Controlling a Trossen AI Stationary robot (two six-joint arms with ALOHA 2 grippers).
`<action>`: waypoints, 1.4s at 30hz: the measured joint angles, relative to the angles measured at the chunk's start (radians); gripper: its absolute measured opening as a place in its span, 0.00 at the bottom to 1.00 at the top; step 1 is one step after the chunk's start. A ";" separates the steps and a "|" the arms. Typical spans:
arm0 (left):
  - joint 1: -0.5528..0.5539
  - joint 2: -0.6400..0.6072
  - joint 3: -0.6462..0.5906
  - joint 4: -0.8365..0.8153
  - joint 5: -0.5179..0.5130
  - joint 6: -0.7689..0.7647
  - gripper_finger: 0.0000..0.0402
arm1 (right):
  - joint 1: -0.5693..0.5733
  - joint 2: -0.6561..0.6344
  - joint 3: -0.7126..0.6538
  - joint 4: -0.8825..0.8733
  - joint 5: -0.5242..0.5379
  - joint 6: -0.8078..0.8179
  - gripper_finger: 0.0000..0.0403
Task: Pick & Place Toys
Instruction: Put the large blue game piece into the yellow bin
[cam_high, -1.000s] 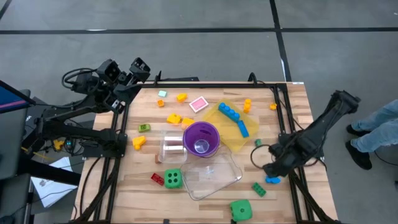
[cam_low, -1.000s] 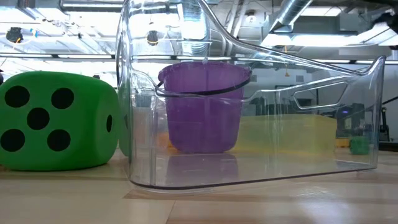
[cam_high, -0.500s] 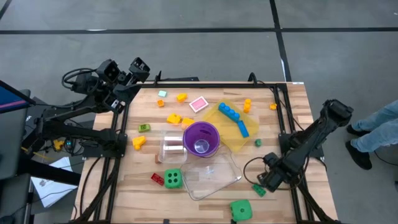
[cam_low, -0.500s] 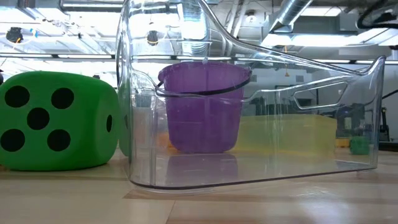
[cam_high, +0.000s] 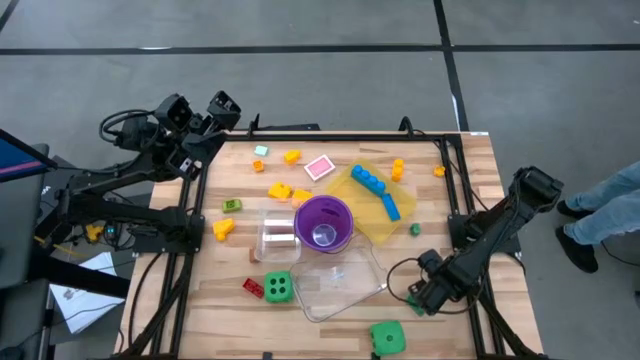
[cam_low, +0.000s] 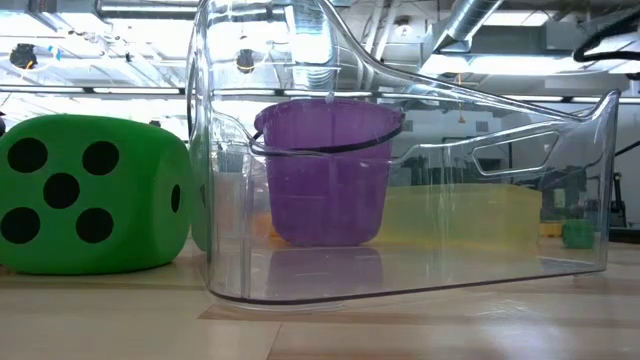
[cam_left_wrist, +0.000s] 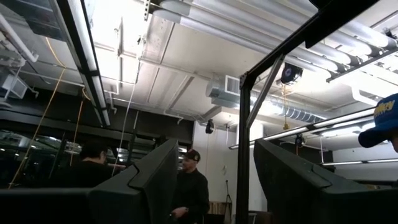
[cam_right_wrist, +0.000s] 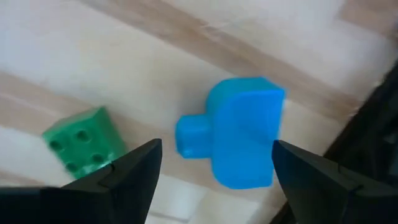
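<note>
Small toys lie scattered on the wooden table (cam_high: 470, 160): a pink piece (cam_high: 319, 167), yellow bricks (cam_high: 281, 189), a red brick (cam_high: 253, 287), and two green dice (cam_high: 279, 288) (cam_high: 388, 337). One die also fills the left of the low view (cam_low: 90, 195). My right gripper (cam_high: 425, 295) hangs open near the table's right front corner, pointing down. In its wrist view a blue piece (cam_right_wrist: 239, 140) lies on the wood between its open fingers (cam_right_wrist: 134, 168), clear of them, with a green brick (cam_right_wrist: 81, 146) beside it. My left gripper (cam_left_wrist: 214, 180) waits open, raised beyond the far left corner (cam_high: 205, 120).
A purple cup (cam_high: 323, 224) stands mid-table between a small clear tub (cam_high: 278, 232) and a larger clear tub (cam_high: 340, 280). A yellow tray (cam_high: 375, 215) bearing blue bricks (cam_high: 368, 180) lies behind them. A person's legs (cam_high: 600, 210) show beyond the table's right edge.
My right gripper has come down toward the table's near edge and a little leftward, tipping to point straight down. It now hangs over the blue piece, which it hides in the high view. The toys have stayed where they were.
</note>
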 joint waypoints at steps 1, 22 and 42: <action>0.000 0.000 0.000 0.000 0.000 0.000 0.51 | 0.000 0.000 0.000 -0.011 0.000 0.000 0.74; 0.000 0.000 0.000 0.000 -0.010 0.000 0.51 | 0.013 0.000 -0.072 0.086 -0.017 0.030 0.74; 0.000 0.000 0.000 0.000 -0.023 0.003 0.51 | 0.026 -0.003 -0.132 0.184 0.007 0.043 0.73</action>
